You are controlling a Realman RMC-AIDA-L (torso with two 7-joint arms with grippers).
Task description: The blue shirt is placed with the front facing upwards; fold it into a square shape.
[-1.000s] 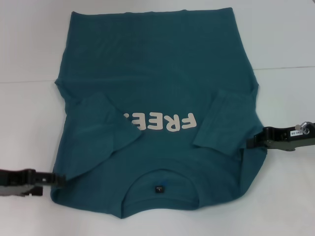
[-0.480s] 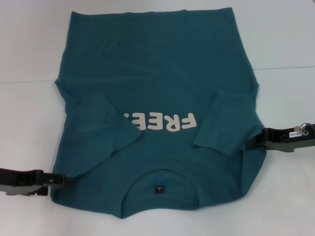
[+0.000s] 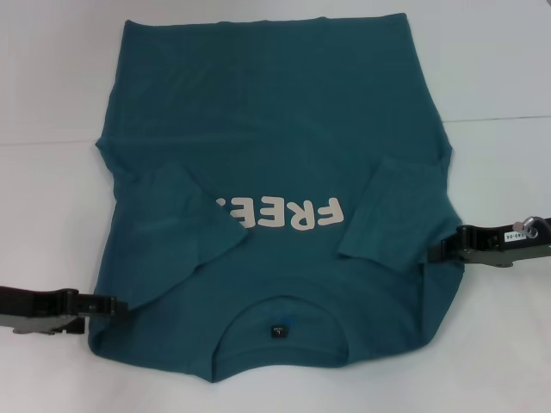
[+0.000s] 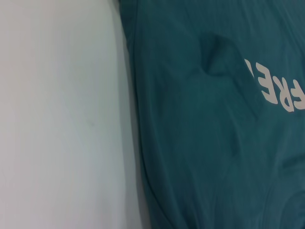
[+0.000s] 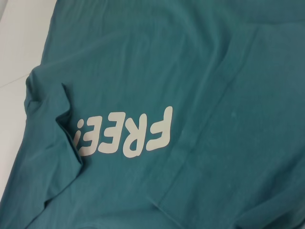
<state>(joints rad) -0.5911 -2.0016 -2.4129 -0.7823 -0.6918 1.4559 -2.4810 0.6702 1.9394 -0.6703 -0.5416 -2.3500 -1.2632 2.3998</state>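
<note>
Head view | blue shirt (image 3: 275,172): flat, sleeves folded inward ("FREE" inverted), collar at bottom | left gripper (image 3: 110,304): open at shirt edge, right gripper (image 3: 439,249): closed on shirt edge | white table (image 3: 499,69)

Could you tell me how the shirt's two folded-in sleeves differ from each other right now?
On the blue shirt, the left sleeve lies over the end of the cream lettering, hiding part of one letter; the right sleeve stops short of it. The left claw sits below its sleeve, near the shoulder edge; the right claw sits level with its sleeve's lower part. Both sleeves are folded inward onto the chest.
</note>
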